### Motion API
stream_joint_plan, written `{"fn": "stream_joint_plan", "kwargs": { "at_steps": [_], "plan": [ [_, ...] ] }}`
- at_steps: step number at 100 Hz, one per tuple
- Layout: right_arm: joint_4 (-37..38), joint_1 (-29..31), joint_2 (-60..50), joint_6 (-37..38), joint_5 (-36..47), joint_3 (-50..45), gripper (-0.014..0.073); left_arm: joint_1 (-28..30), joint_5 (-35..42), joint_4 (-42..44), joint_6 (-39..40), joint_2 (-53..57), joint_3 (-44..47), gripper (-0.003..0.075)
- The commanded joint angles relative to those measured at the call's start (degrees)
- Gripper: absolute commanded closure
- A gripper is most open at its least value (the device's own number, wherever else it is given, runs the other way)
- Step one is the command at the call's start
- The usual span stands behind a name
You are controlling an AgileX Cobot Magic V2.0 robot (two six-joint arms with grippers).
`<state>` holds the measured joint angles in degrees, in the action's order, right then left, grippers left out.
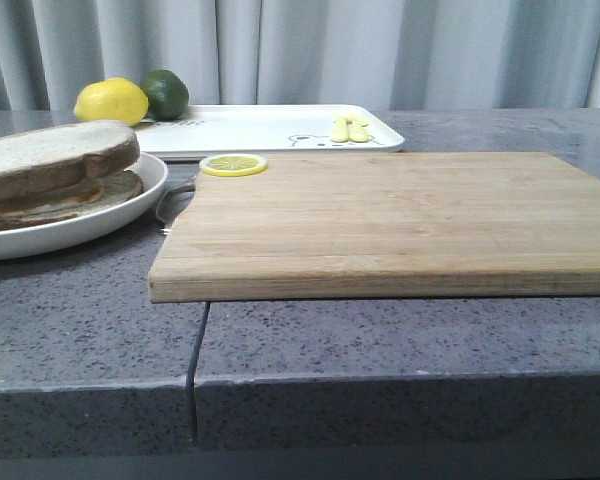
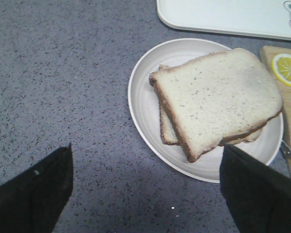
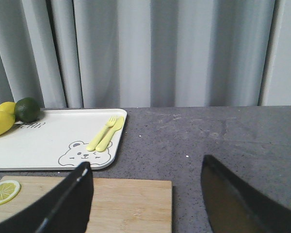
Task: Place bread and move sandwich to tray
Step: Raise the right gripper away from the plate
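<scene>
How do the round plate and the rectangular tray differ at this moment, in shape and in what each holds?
The plate is round and carries stacked bread slices; the tray is rectangular with rounded corners and holds a yellow fork and spoon, a lemon and an avocado. The tray bears a printed bear; the plate is plain. Both are white.

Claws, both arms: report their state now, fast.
Left claw: open, holding nothing, above the sandwich on its plate.
Right claw: open, holding nothing.

Bread (image 2: 218, 99) atop sandwich (image 2: 167, 130) on plate (image 2: 144, 97), end effector (image 2: 145, 189) spread
</scene>
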<state>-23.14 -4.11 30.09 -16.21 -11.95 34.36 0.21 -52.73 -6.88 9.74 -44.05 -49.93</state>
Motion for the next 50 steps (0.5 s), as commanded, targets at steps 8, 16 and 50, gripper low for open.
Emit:
{"fn": "stream_joint_plan", "kwargs": {
  "at_steps": [8, 16, 50],
  "plan": [
    [0.10, 0.46, -0.09, 0.03, 4.71, 1.55, 0.0106, 2.38, 4.25, 0.08, 0.77, -4.57, -1.96, 0.0156],
    [0.10, 0.46, -0.09, 0.03, 4.71, 1.55, 0.0106, 3.26, 5.24, 0.08, 0.77, -6.94, -1.96, 0.0156],
    [0.10, 0.46, -0.09, 0.03, 4.71, 1.55, 0.0106, 3.90, 9.73, -5.56, 0.77, -15.89, -1.96, 0.0156]
  ]
}}
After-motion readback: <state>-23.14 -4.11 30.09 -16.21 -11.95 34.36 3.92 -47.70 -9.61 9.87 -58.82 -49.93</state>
